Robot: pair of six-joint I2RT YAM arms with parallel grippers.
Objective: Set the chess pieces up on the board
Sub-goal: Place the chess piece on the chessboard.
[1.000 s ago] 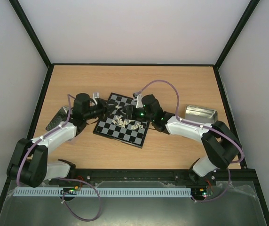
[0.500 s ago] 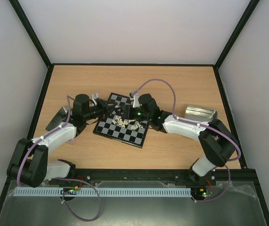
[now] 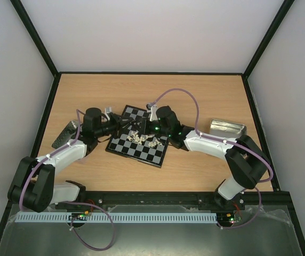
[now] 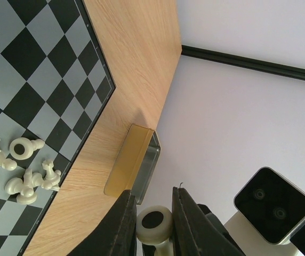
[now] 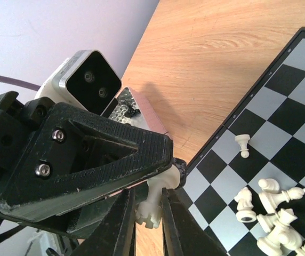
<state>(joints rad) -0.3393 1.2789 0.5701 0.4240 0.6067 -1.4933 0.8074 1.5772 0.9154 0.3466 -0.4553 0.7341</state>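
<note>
**Handover over the board's left edge**

My left gripper [image 4: 153, 207] pinches a cream-white chess piece [image 4: 153, 225], its round dark base facing that wrist camera. My right gripper [image 5: 146, 198] has its fingers pressed against the same piece from the other side, as far as I can tell from the narrow slits beside it. The piece hangs above the chessboard [image 3: 128, 146], near its left rim.

To do this well, I should make sure the right hold is firm before the left lets go. Then I turn the piece upright and set it on an edge square, away from the heap of toppled white pieces [image 3: 144, 140] mid-board.

From above, both grippers hide the piece. I cannot tell which kind of piece it is. The inside of the metal tray [image 3: 227, 128] is visible, and I find no black pieces.
</note>
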